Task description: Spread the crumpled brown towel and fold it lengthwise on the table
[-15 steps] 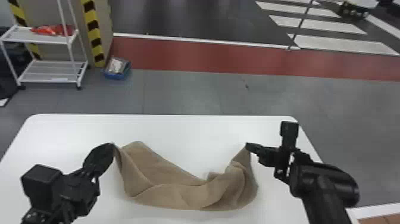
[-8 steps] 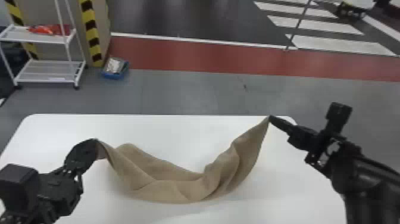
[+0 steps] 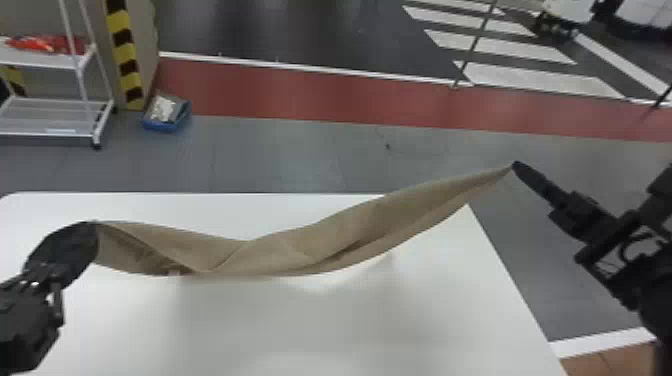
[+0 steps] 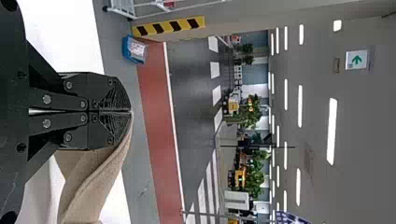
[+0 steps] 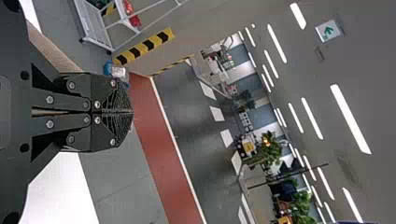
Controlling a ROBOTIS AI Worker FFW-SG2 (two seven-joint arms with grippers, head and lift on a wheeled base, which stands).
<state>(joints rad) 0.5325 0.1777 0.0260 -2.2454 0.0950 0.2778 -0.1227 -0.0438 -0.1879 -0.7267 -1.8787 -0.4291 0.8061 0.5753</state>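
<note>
Brown cloth towel: it sags
Left black gripper: closed, holds left end
Right black gripper: closed, holds right end

Towel over table; rack behind table, left; box right of rack.

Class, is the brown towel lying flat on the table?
No, the brown towel hangs in folds between the left gripper and right gripper.
</note>
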